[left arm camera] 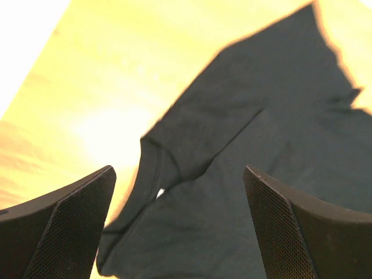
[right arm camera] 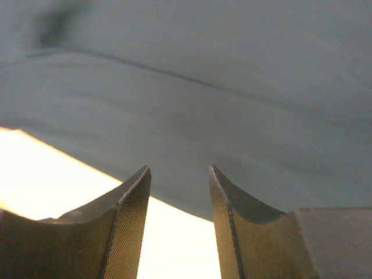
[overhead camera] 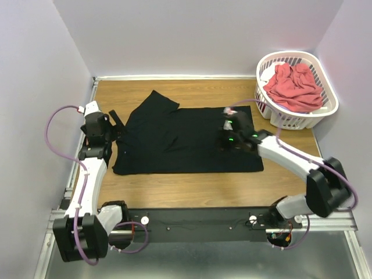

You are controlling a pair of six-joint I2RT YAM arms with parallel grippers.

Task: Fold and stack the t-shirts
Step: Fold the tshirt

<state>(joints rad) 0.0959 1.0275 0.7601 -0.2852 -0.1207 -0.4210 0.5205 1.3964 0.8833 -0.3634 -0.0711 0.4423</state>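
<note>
Currently both empty: left gripper (left arm camera: 179, 171) wide at 9 o'clock, right gripper (right arm camera: 178, 170) half-spread at 3 o'clock over flat black cloth t-shirt (overhead camera: 186, 142). Risk: shallow pinch slips, fold skews. Crumpled coral-red cloth t-shirt (overhead camera: 293, 87) in white slotted plastic basket (overhead camera: 296, 121), 1 o'clock.

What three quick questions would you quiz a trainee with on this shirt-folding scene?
1. True or false: the red shirt lies in the basket.
2. Pick one. The black shirt is: A) spread out on the table; B) in the basket; C) hanging in the air.
3. Short answer: whose jaws stand wider apart, the left pincer or the right pincer?

Key: 1 true. 2 A. 3 the left pincer.
</note>
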